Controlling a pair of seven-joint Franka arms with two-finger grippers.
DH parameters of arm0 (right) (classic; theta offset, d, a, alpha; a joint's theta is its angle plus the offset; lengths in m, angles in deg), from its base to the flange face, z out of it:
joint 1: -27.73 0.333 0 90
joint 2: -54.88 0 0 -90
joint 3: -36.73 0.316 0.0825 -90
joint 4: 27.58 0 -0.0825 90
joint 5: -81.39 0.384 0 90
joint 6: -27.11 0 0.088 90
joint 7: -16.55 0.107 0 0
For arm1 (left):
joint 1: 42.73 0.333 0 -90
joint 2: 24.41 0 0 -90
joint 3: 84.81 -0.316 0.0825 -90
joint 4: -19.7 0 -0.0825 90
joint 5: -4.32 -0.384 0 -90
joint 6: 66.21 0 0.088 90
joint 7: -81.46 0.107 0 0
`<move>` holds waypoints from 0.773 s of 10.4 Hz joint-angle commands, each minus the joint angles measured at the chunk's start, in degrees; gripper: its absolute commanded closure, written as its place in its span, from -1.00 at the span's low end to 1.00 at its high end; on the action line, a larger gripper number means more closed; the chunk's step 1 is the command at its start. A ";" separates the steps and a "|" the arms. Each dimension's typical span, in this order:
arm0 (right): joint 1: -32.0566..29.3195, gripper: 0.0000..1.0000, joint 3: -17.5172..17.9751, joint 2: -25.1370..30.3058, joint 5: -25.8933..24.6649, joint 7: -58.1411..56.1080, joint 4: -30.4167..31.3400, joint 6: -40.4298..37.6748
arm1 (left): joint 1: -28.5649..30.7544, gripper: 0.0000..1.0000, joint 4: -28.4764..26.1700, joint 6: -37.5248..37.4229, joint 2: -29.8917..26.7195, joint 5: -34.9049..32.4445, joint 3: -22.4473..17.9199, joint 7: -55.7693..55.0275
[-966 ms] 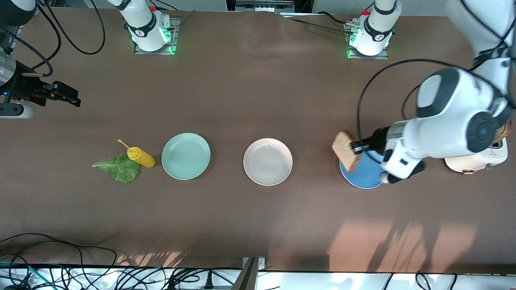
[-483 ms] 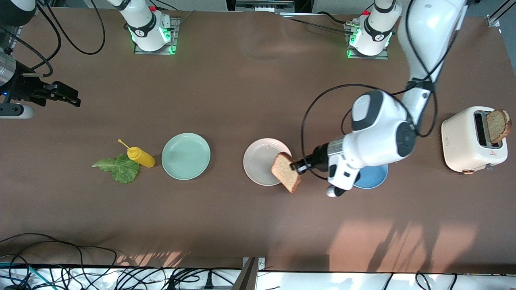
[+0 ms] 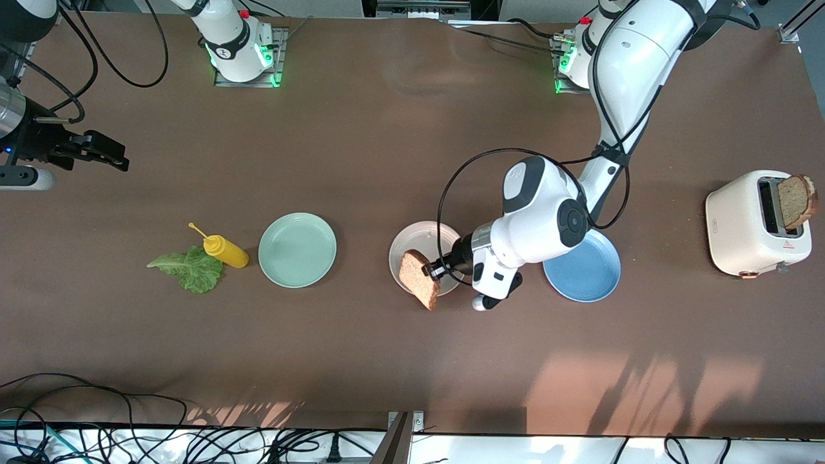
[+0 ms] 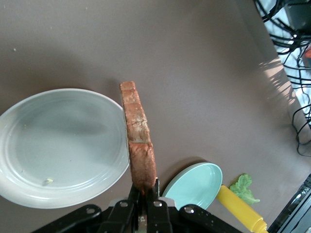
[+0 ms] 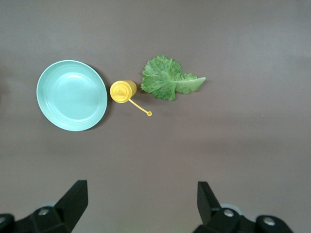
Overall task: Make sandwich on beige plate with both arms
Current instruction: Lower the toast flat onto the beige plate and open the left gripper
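My left gripper (image 3: 434, 269) (image 4: 144, 188) is shut on a slice of brown toast (image 3: 419, 280) (image 4: 138, 138) and holds it on edge over the rim of the beige plate (image 3: 412, 247) (image 4: 58, 145). The plate has nothing on it. The green lettuce leaf (image 3: 187, 268) (image 5: 167, 80) lies flat on the table toward the right arm's end. My right gripper (image 3: 111, 153) (image 5: 141, 200) waits open and empty, high over that end of the table. A second slice of toast (image 3: 796, 200) sticks up from the toaster (image 3: 751, 225).
A yellow mustard bottle (image 3: 226, 251) (image 5: 122, 91) stands beside the lettuce, with a mint green plate (image 3: 297, 250) (image 5: 72, 95) between it and the beige plate. A blue plate (image 3: 590, 277) sits partly under the left arm. Cables run along the table's front edge.
The left arm has swung from over the blue plate to over the beige plate, carrying the toast and uncovering the toaster. The right arm has not moved.
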 commanded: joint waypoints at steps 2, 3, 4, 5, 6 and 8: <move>-0.44 -1.00 0.18 -1.11 0.81 0.86 -1.14 -0.40 | -0.74 1.00 -1.29 0.61 0.15 2.14 -0.53 0.78; -0.96 -1.00 0.18 -1.11 0.89 0.86 -1.23 -0.40 | -0.83 1.00 -1.82 0.61 0.24 2.14 -0.53 0.78; -1.05 -1.00 0.18 -1.11 0.89 0.95 -1.23 -0.31 | -1.36 1.00 -2.00 0.61 0.32 2.06 -0.53 0.69; -0.88 -1.00 0.27 -1.20 0.89 0.95 -1.23 -0.40 | -1.54 1.00 -2.00 0.61 0.41 2.06 -0.53 0.78; -0.97 -1.00 0.27 -1.20 0.89 0.95 -1.23 -0.57 | -1.54 1.00 -2.08 0.61 0.59 2.06 -0.53 0.87; -1.23 -1.00 0.00 -1.37 0.81 0.60 -1.23 -0.49 | -1.54 1.00 -2.96 0.52 0.68 1.97 -0.53 0.87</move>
